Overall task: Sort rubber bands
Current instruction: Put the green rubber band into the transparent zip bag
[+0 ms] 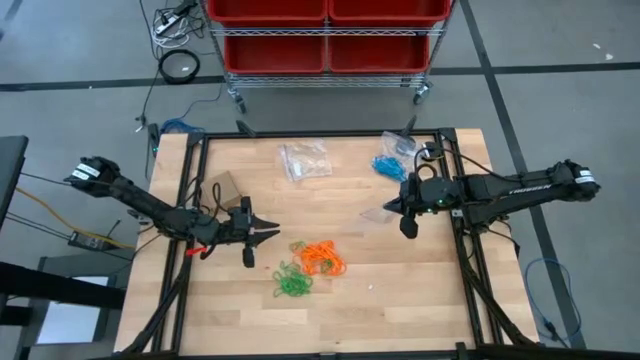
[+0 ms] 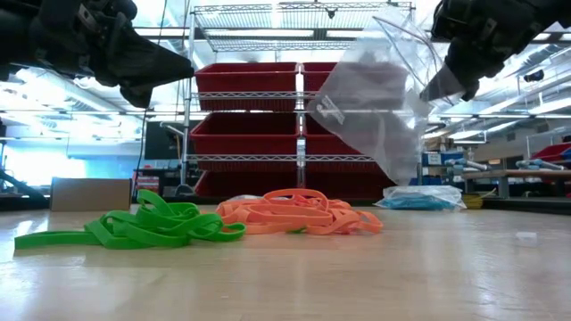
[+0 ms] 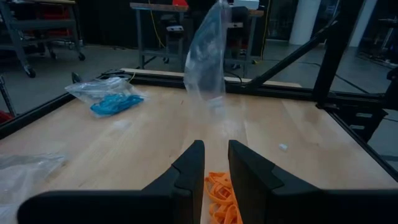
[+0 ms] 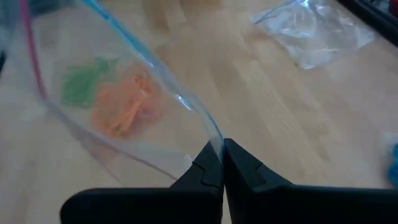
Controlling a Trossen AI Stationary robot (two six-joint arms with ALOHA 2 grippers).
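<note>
Orange rubber bands (image 1: 322, 259) heaped mid-table, green rubber bands (image 1: 292, 283) touching them on near-left side; blue rubber bands (image 1: 388, 166) sealed in bag (image 3: 107, 94) at far right edge. Left gripper (image 1: 262, 234) hovers just left of orange clump, fingers (image 3: 190, 169) slightly parted, holding nothing. Right gripper (image 1: 392, 208) raised right of piles, fingers (image 4: 239, 163) pinched shut on rim of empty clear bag (image 2: 379, 107), which hangs open above table (image 1: 420, 300). Another clear bag (image 1: 305, 160) lies far centre.
</note>
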